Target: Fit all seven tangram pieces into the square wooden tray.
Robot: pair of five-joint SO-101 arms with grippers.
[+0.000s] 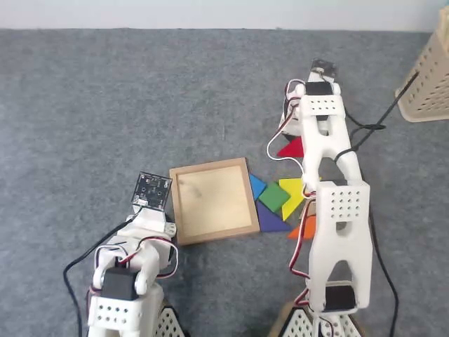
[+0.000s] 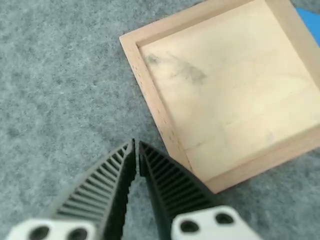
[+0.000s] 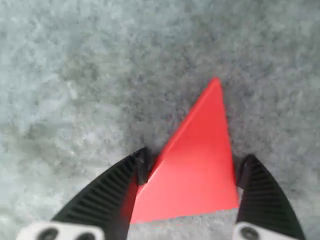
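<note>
Left wrist view shows the left pincer [image 2: 136, 150] all but closed, a thin slit between its fingers, holding nothing, just off a corner of the square wooden tray [image 2: 150, 95], whose floor is bare. Beside the tray, blue [image 1: 257, 185], green [image 1: 273, 196], yellow [image 1: 292, 195], purple [image 1: 270, 221] and orange [image 1: 303, 228] pieces cluster on the grey desk [image 1: 105, 105]. Farther off, the red triangle [image 3: 195, 165] lies flat between the right pincer's [image 3: 194, 162] spread fingers. Its long axis runs straight out from the pincer, sharp tip pointing away.
</note>
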